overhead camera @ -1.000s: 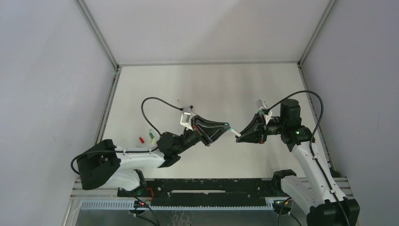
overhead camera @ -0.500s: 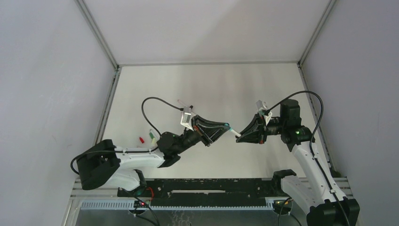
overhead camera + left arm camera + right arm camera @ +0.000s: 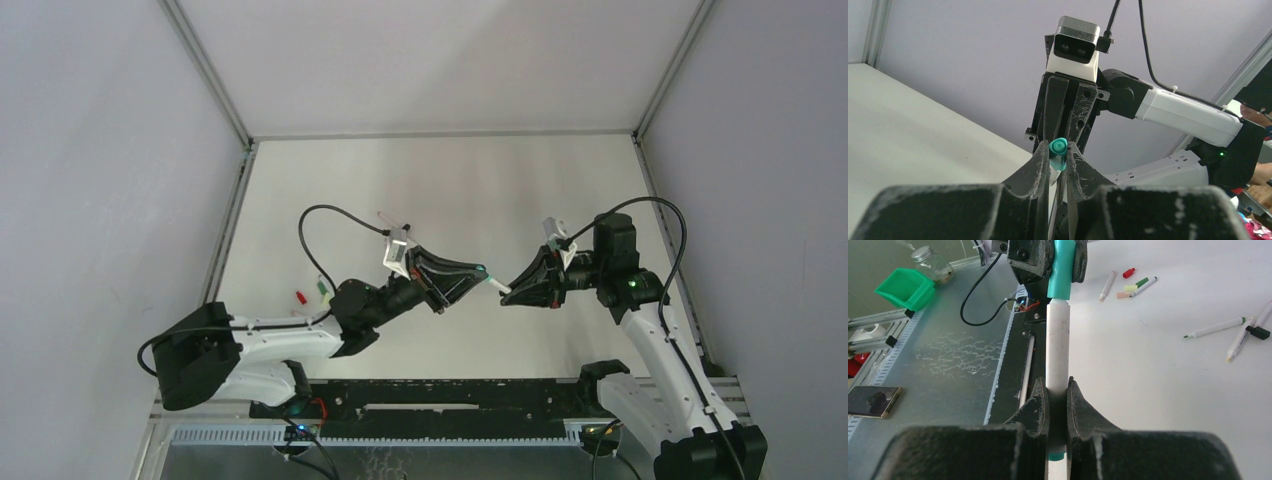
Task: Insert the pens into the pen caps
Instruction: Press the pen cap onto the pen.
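Pen [image 3: 498,287] and teal cap [image 3: 484,271] meet mid-frame in the top view, hardly moved from a second ago, so the pressing seems unfinished. Left wrist view: left gripper [image 3: 1058,156] pinches the cap, lower centre. Right wrist view: right gripper [image 3: 1057,390] clamps the pen, centre.

A small teal plastic cap [image 3: 482,268] is seen pinched at the tip of the black two-finger left gripper [image 3: 476,271], and a thin white-barrelled pen [image 3: 497,284] is held at the tip of the black right gripper [image 3: 506,294], its free end being met by the cap between the two tools, above the pale table [image 3: 440,180]. Well behind the left gripper, beside that arm's elbow, a small red cap [image 3: 300,296] and some green and yellowish pieces [image 3: 322,288] are seen lying on the table.
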Available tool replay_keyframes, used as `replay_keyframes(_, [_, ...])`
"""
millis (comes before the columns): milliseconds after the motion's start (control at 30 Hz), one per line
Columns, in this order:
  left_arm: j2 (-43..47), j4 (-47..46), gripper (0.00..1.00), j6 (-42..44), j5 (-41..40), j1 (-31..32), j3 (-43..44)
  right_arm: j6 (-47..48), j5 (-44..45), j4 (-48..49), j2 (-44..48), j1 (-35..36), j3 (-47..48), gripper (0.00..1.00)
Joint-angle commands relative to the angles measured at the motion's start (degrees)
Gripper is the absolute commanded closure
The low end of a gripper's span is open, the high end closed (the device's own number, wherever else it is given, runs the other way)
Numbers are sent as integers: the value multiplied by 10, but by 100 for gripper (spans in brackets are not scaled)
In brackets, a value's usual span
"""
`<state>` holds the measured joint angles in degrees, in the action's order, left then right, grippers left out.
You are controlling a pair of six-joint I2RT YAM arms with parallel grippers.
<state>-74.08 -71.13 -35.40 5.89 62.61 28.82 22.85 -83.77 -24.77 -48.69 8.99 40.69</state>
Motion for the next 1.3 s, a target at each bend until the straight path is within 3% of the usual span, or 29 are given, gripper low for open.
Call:
replay_keyframes(0, [28,37,100,24,11,7,-7,39,7,-4,5,14,19,100])
replay_keyframes(533, [26,36,100,44,-21,24,8,34,-8,0,13,24,19,100])
replay_keyframes(700, [17,34,100,56,-17,26,8,-9,-19,25,12,13,19,100])
replay_keyframes(1100, [-42,-83,100,139,57,27,-12,-142,-67,110,-14,20,19,100])
replay_keyframes(1267, [-72,-83,100,118,100,23,6,-151,-73,120,-13,24,19,100])
